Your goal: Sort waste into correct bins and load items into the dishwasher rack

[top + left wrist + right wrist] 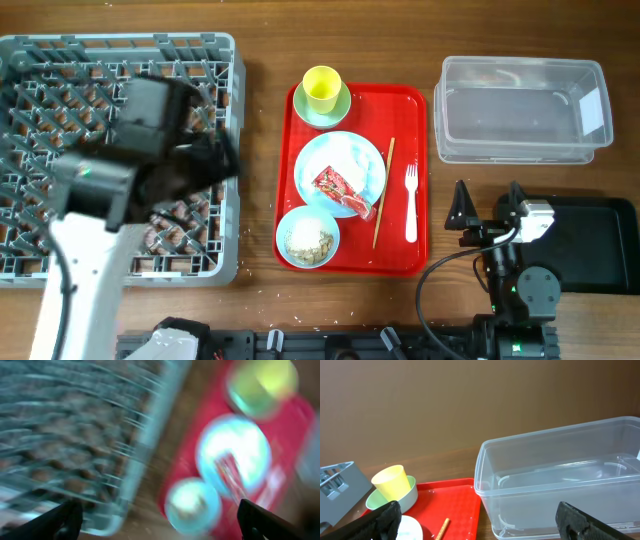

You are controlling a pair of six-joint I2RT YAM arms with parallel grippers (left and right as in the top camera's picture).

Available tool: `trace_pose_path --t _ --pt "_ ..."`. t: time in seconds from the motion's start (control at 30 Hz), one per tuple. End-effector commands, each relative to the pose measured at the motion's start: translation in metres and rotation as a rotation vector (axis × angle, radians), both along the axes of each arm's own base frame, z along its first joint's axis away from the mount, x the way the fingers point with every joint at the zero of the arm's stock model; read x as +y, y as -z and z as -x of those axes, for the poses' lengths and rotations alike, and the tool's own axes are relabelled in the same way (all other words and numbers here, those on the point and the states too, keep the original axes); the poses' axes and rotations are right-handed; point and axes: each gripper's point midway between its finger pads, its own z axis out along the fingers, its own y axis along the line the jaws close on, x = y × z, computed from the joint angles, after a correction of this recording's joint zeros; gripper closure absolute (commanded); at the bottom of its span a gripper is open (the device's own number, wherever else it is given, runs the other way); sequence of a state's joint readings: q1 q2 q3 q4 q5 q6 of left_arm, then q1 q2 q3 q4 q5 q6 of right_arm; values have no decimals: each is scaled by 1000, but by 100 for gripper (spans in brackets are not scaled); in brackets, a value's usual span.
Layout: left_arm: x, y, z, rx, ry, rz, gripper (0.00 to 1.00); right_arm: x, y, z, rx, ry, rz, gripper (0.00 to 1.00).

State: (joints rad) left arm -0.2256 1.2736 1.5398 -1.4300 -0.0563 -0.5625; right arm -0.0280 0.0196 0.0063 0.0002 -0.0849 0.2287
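1. Occupying the table's left side, the dishwasher rack (100, 41) is partly covered by the blurred left arm. The left gripper (160, 517) is spread wide and holds nothing.
2. The red serving tray (405, 100) is seen at centre.
3. The clear tub (520, 105) is at the far right and the black tray (600, 240) at the near right. The right gripper (488, 203) is at the black tray's left edge, fingers wide apart and empty.
4. On the red tray are the plate (330, 155) bearing the wrapper (342, 190), the bowl (295, 222) holding rice scraps (308, 240), and the cup (321, 88) in the saucer (325, 118).
5. The fork (410, 205) and chopstick (383, 190) are laid along the tray's right side.

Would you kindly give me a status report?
Left hand open at rack edge. Right hand open near tub. Wrapper on plate, untouched. No obstruction seen.
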Motion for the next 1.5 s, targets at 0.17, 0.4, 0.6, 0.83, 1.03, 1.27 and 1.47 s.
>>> trace_pose_path --t 0.17,0.4,0.6,0.83,1.03,1.27,1.47 --pt "153 -17 36 -30 -650 -117 0 -1 -1 0 -8 5 17 0" --pt "155 -17 37 -30 -657 -117 0 92 -8 33 339 -517 -1041 0" --pt "155 -17 37 -30 -657 -117 0 70 -149 71 -195 -776 -1192 1" --pt "155 -17 37 -30 -657 -117 0 89 -241 31 8 -567 -361 0" --pt "155 -17 37 -30 -657 -117 0 131 -142 -51 752 -577 -13 0" --pt "155 -17 37 -30 -657 -117 0 231 72 -100 1201 -590 291 0" --pt "155 -17 37 -30 -657 -117 0 238 171 -111 1353 -542 270 0"
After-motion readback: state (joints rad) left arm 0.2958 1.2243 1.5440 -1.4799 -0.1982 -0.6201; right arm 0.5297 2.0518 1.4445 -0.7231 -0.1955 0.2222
